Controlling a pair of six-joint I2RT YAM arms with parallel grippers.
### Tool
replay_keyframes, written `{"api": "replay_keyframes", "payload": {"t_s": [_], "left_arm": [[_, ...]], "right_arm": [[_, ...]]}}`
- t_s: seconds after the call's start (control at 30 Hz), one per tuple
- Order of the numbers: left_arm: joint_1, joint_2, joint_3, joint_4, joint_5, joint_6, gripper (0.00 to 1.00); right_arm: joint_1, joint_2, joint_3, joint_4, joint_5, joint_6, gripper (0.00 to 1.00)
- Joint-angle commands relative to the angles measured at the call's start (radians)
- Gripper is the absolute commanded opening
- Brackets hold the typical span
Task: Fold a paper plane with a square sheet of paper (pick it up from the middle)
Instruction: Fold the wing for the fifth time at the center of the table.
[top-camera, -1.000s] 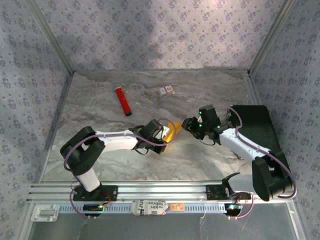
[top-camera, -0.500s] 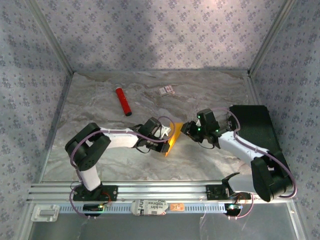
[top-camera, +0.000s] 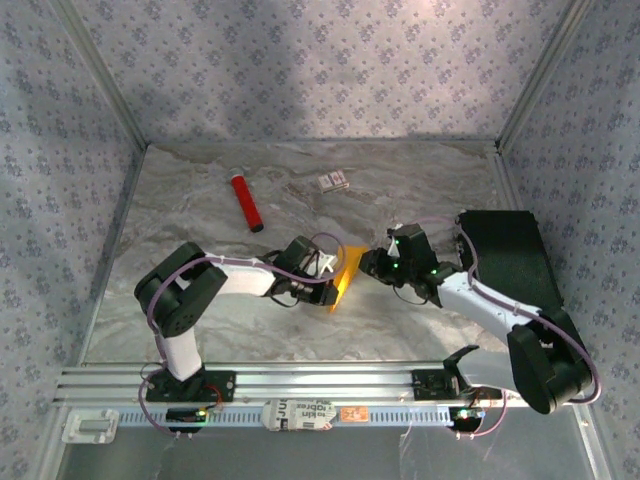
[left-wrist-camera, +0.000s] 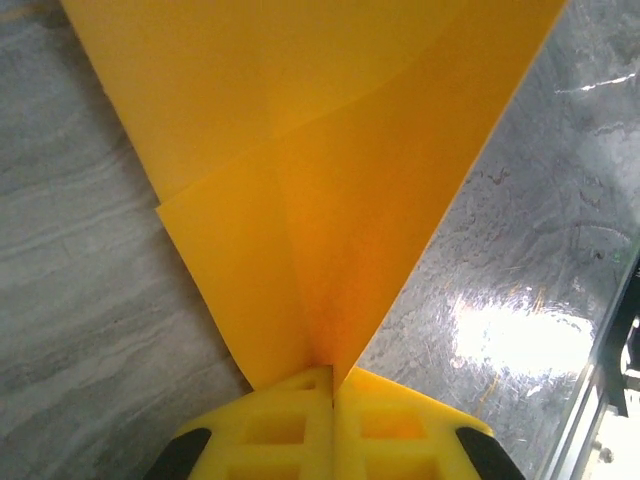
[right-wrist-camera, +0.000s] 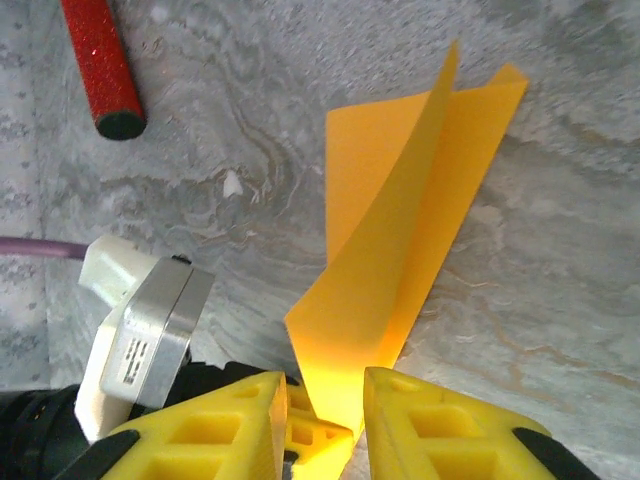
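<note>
Right at the middle of the desk (top-camera: 200, 300) both arms meet over the square sheet of paper (top-camera: 346, 268). It is orange-yellow, folded on itself, and sits between the two wrists.

From the left wrist, the left pincer (left-wrist-camera: 333, 378) is clamped hard on the sheet. Its two yellow fingers (left-wrist-camera: 280, 432) are pressed together with no gap, and the paper's narrow end is pinched in the seam. From that pinch the sheet fans out wide. A crease runs up from the grip and one layer laps over another on the left side. Grey marbled desk shows on either side of it.

From the right wrist, the right pincer (right-wrist-camera: 322, 388) has its jaws apart, held above the desk close by the sheet. The paper's lower end is in the left pincer, not in this gap. The left-hand pad is clear of the paper; whether the right-hand pad touches it I cannot tell. Here the sheet stands as a V, one flap edge-on and the other flat behind it, both pointing at the far side of the desk.

A red tube (top-camera: 246, 203) lies toward the far left corner, well apart from the paper. A small white card (top-camera: 334, 181) sits near the far edge. A black panel (top-camera: 510, 262) lies along the right edge, beside the right arm.
</note>
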Motion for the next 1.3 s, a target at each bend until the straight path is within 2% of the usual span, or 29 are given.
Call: {"api": "replay_keyframes", "payload": {"t_s": [0.0,0.1,0.53,0.8,1.27], "left_arm": [[0.012,0.036,-0.019,0.021,0.038,-0.022,0.00],[0.016,0.046,-0.019,0.032,0.053,-0.033,0.00],[0.033,0.059,-0.051,0.073,0.080,-0.069,0.00],[0.043,0.065,-0.063,0.088,0.086,-0.087,0.00],[0.070,0.080,-0.065,0.093,0.102,-0.120,0.00]], "right_arm": [[0.008,0.041,-0.014,0.051,-0.100,-0.030,0.25],[0.023,0.066,-0.028,0.131,-0.130,-0.028,0.22],[0.036,0.243,0.027,0.257,-0.178,-0.025,0.14],[0.002,0.349,0.060,0.315,-0.226,-0.015,0.14],[-0.032,0.425,0.070,0.363,-0.263,-0.018,0.13]]}}
